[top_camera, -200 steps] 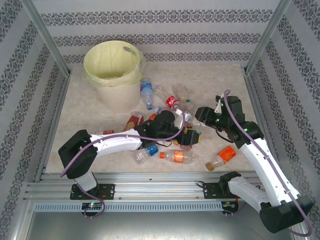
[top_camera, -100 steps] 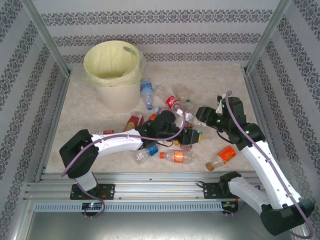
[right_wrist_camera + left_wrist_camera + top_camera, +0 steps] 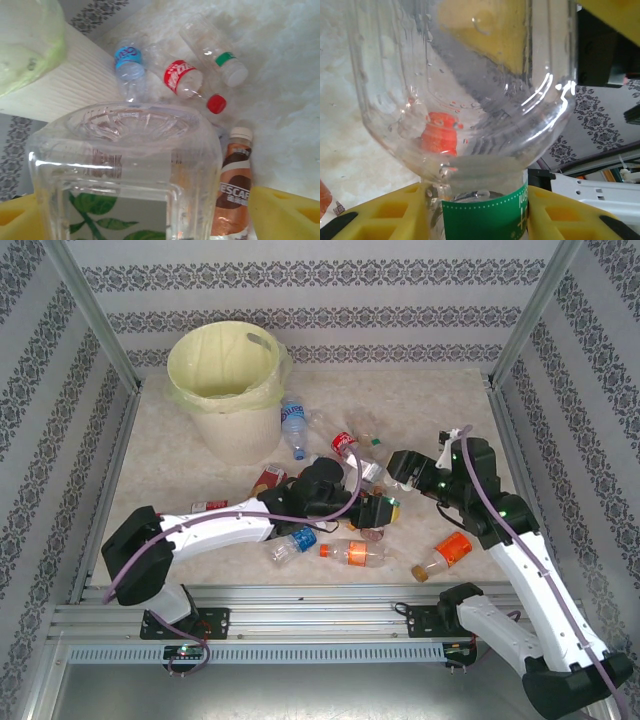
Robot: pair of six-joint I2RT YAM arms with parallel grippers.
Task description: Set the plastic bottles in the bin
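In the left wrist view my left gripper [image 3: 477, 212] is shut on a clear bottle [image 3: 465, 90] with a green label, one yellow finger [image 3: 385, 212] against each side. From above, that gripper [image 3: 378, 510] sits in the middle of the bottle pile. My right gripper [image 3: 150, 215] is open around a square clear bottle [image 3: 125, 150] with a leaf label; its right finger [image 3: 285, 212] stands apart from it. From above, the right gripper [image 3: 402, 468] is just right of the pile. The cream bin [image 3: 225, 375] stands at the back left.
Loose bottles lie around: blue-labelled [image 3: 293, 420] and red-labelled [image 3: 345, 443] near the bin, two orange ones [image 3: 352, 553] [image 3: 447, 553] in front, a blue-capped one [image 3: 290, 543]. A brown coffee bottle [image 3: 235, 195] lies right beside the square bottle. Metal posts frame the table.
My left gripper has closed on the green-labelled bottle and has risen slightly. My right gripper's jaws have spread wide apart and it has shifted slightly back.
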